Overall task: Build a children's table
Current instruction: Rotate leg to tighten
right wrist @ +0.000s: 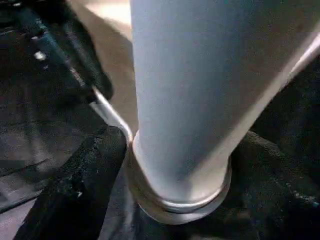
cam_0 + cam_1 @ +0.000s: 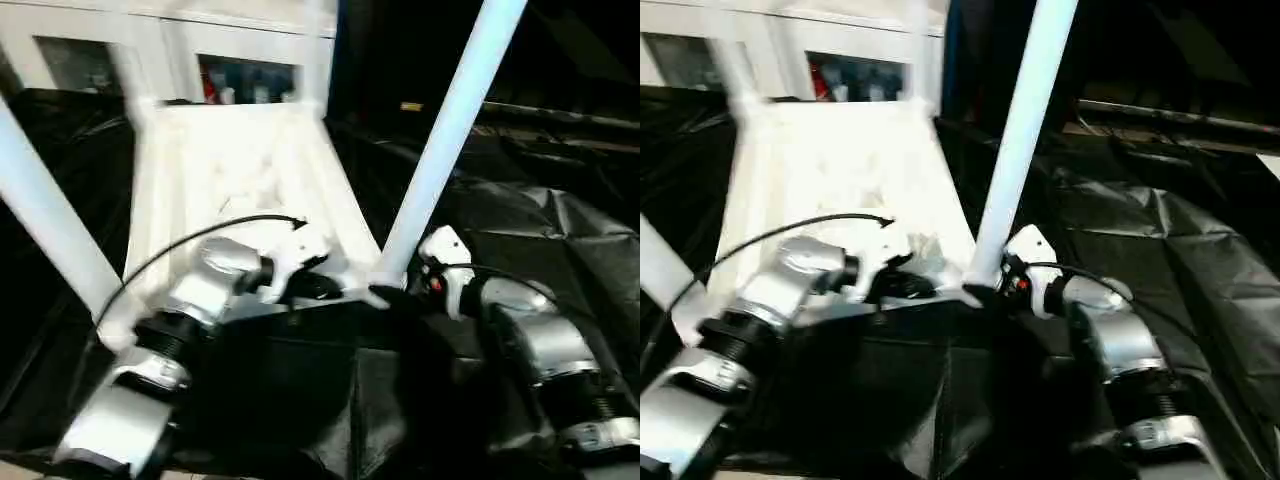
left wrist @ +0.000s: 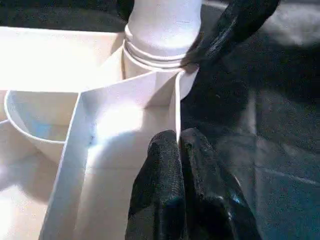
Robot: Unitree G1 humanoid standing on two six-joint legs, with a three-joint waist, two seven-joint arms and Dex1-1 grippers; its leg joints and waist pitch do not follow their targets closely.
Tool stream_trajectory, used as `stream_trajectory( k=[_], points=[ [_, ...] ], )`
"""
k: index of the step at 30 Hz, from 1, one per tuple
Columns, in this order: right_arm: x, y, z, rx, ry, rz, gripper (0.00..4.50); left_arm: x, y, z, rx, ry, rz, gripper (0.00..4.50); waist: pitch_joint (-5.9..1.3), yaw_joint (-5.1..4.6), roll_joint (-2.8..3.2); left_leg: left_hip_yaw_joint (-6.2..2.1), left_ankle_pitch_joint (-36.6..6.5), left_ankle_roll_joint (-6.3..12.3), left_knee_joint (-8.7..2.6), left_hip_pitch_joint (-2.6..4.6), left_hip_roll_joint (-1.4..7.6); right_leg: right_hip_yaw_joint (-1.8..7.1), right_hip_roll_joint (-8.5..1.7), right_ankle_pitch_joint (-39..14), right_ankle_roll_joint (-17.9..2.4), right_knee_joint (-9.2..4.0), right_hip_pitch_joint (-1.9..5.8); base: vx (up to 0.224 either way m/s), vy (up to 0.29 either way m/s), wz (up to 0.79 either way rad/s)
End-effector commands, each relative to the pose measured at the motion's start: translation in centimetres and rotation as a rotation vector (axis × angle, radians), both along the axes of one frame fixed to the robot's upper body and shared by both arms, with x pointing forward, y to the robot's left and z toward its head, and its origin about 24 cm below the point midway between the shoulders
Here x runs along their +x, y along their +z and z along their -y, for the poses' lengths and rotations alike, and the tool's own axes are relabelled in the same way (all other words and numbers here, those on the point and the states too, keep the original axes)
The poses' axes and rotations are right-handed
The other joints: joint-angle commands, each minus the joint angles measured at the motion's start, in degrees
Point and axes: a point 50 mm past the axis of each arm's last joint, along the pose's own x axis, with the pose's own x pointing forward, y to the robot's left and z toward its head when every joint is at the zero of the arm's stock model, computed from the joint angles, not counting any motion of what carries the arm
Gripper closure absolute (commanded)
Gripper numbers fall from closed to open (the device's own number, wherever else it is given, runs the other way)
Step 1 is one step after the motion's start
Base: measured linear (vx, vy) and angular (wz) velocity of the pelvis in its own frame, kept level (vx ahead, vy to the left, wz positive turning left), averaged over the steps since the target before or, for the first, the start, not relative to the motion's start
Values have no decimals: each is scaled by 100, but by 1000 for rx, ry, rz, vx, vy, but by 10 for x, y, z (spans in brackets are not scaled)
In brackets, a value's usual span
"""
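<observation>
Upside-down tabletop (image 2: 235,180) on the black sheet has legs rising at both near corners, left gripper (image 3: 179,150) pinched shut on its near rim, right gripper (image 1: 175,170) straddling the near-right leg (image 2: 445,130), fingers apart, far corners hard to judge.

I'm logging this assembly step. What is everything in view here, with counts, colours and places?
table top: one, white, upside down on the black sheet, ribbed side up.
legs: four, white; near right leg standing in its corner socket, near left leg at its corner, two far ones blurred.
black sheet: one, crumpled, under the table.
cabinet: one, white, glass-fronted, behind.
left gripper: black fingers shut on the table top's rim rib.
right gripper: black fingers either side of the near right leg's collared base.
forearms: two, silver, at the near edge.
</observation>
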Motion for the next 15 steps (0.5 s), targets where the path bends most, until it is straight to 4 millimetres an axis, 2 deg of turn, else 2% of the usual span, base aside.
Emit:
stream_trajectory(
  k=[1, 6, 8, 9, 15],
  points=[
    [-2, 2, -3, 7, 37, 2, 97, -8, -15, 2, 72, -34, -72, 450, -276, -4, 5, -55, -919, 410, -395, 21, 174, 210, -272, -661, -1526, -381, 259, 0, 0, 0],
    [-3, 2, -7, 27, 57, -13, 141, -8, -14, 0, 69, -28, -73, 450, -290, -1, -6, -49, -719, 449, -376, 14, 157, 209, -267, -408, -1571, -352, 277, 0, 0, 0],
    [-4, 2, -9, 38, 66, -22, 141, -8, -13, 0, 68, -29, -73, 450, -291, -5, -7, -48, -692, 474, -375, 16, 158, 207, -262, -361, -1587, -347, 276, 0, 0, 0],
    [-6, 0, -11, 46, 71, -31, 164, -8, -13, 0, 63, -24, -67, 450, -291, -2, -6, -48, -694, 479, -374, 19, 159, 206, -263, -362, -1591, -347, 276, 0, 0, 0],
    [-8, -4, -14, 71, 53, -47, 187, -4, -12, 5, 35, 19, -30, 450, -284, 7, -1, -50, -824, 422, -378, 24, 163, 209, -271, -560, -1564, -370, 270, 0, 0, 0]
  ],
)
